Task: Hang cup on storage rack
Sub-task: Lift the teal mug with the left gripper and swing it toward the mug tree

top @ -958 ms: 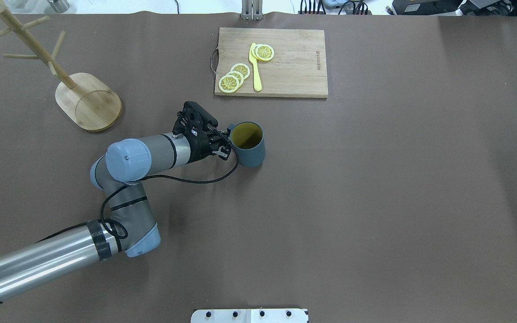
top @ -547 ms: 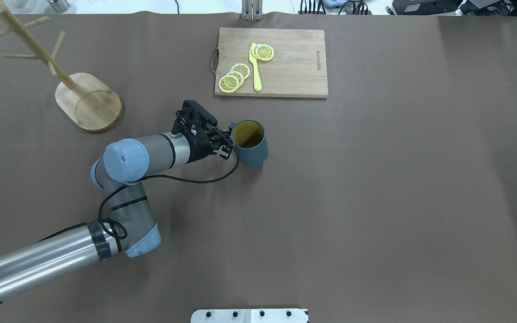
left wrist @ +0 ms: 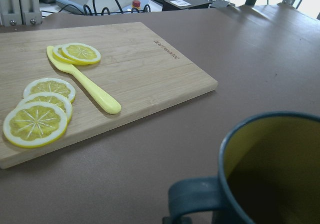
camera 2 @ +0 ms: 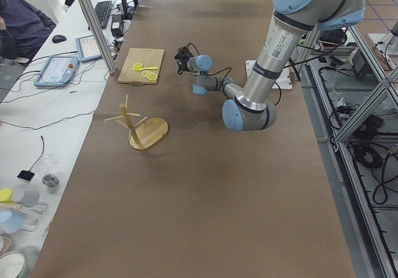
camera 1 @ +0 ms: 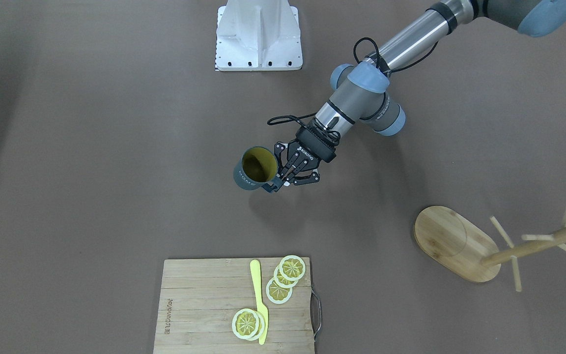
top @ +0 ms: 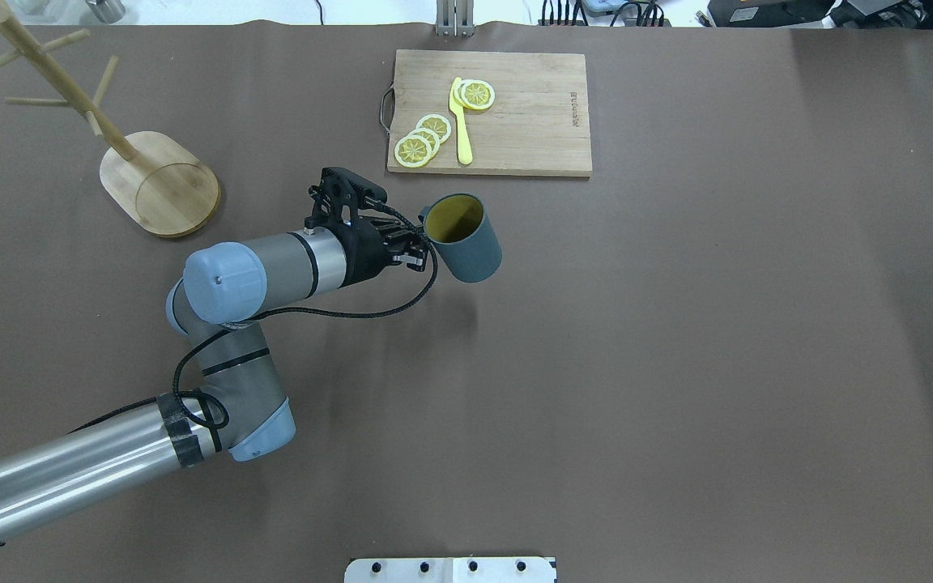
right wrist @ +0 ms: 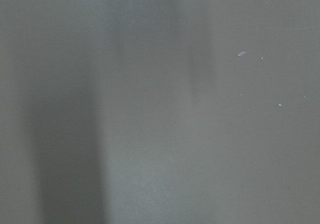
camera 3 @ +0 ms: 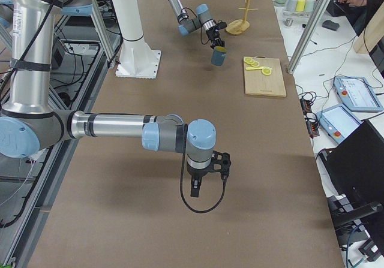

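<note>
The dark teal cup with a mustard-yellow inside hangs tilted above the table, mouth up. My left gripper is shut on its squarish handle; the front-facing view shows the gripper beside the cup. The left wrist view shows the cup's rim and handle close below. The bamboo storage rack stands at the far left, apart from the cup, its pegs bare. My right gripper shows only in the exterior right view, low over the table; it is wide open.
A wooden cutting board with lemon slices and a yellow knife lies just beyond the cup. The robot's white base plate sits at the near edge. Operators' desks line the table's far side.
The left gripper has lifted the cup off the table and carried it slightly toward the cutting board. The cup now tilts more and the wrist has turned.
</note>
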You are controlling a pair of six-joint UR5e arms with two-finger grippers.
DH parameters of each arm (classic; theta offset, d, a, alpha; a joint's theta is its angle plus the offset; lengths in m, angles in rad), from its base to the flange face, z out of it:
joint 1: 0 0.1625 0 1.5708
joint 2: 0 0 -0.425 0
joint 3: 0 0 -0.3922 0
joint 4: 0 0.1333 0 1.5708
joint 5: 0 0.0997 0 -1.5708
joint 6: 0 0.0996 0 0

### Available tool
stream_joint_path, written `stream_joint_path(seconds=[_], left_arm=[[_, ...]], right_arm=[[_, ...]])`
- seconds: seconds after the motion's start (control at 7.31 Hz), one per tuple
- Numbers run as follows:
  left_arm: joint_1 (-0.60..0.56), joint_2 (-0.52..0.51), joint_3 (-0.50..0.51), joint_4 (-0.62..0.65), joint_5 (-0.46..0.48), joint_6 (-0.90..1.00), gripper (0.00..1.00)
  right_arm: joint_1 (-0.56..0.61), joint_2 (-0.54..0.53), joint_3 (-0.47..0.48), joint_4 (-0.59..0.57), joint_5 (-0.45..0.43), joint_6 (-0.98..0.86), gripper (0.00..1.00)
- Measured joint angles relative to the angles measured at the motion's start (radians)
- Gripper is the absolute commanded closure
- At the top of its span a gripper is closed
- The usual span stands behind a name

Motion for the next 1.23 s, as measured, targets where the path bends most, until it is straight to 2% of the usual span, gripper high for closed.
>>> stream_joint_path(seconds=[0.27, 0.55, 1.23], left_arm=[[0.000, -0.002, -0.029, -0.001, -0.009, -0.139, 1.00], [-0.002, -0.003, -0.055, -0.005, -0.062, -0.325, 1.00], [-0.027, -0.003, -0.064, -0.048, -0.114, -0.718, 1.00]], right_arm=[[0.000, -0.002, 0.003, 0.001, -0.002, -0.005, 0.00], [0.000, 0.007, 0.018, 0.003, -0.003, -0.012, 0.00], [-0.001, 0.053, 0.027, 0.002, 0.000, -0.013, 0.00]])
